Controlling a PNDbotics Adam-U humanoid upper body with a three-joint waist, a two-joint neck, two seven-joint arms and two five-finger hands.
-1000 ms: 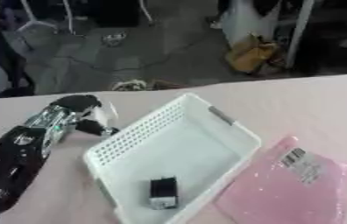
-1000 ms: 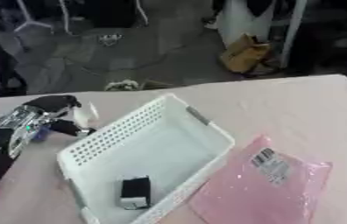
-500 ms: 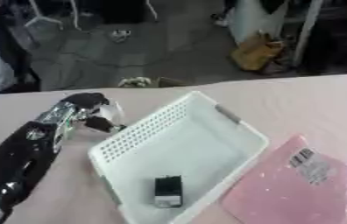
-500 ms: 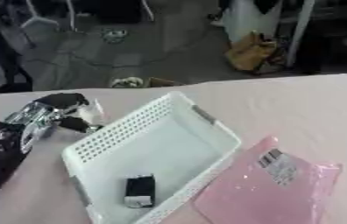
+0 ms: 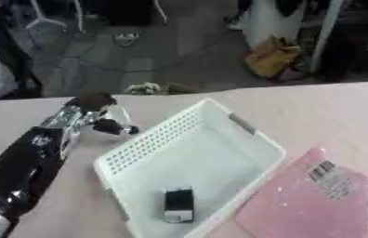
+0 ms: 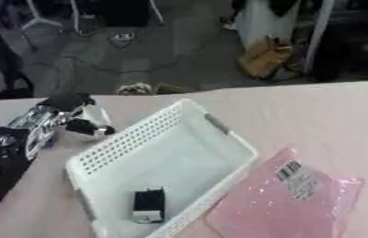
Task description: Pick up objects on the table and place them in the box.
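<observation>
**Robot's left hand beside a white basket on a pink worktop**

At centre frame a white perforated plastic basket [image 5: 195, 162] sits askew on the pale pink worktop [image 5: 333, 111]. A small black rectangular object [image 5: 178, 204] lies inside, near its lower end. At lower right a pink plastic mailer bag with a barcode label [image 5: 317, 200] lies flat, just beside the basket. At left, the black and silver left hand [image 5: 89, 118] reaches toward the basket's upper left wall; whether its fingers are spread or curled cannot be told.

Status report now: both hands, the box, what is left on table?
Left hand beside box, spread or curled unclear. Right hand unseen. Black item in box. Pink bag remains.
</observation>
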